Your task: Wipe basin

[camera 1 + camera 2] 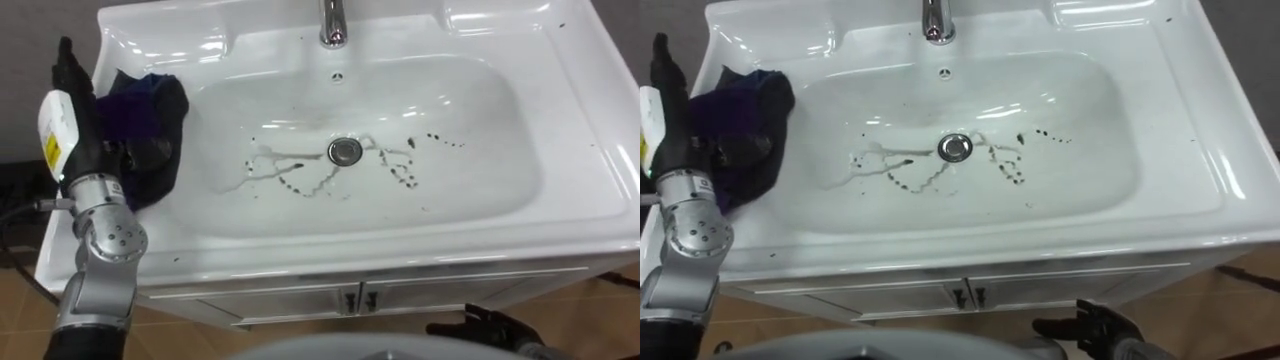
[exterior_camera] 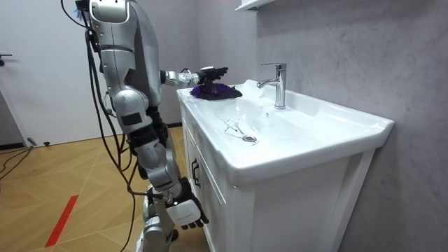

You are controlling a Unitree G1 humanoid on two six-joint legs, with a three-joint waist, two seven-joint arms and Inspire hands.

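Silver arm, black left hand (image 1: pixel 75 88)

The basin (image 1: pixel 590 130) is smooth, glossy white ceramic, its faucet (image 1: pixel 333 22) and drain ring (image 1: pixel 345 151) are polished metal, the crumpled rag (image 1: pixel 150 115) on its rim is soft, matt dark cloth, the wall (image 2: pixel 350 49) looks like rough grey plaster, and the floor (image 2: pixel 42 175) is wood.

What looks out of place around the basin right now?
Dark streaks and specks spread around the drain on the basin floor, unwiped dirt. The dark blue cloth sits bunched on the left rim by the left robot hand.
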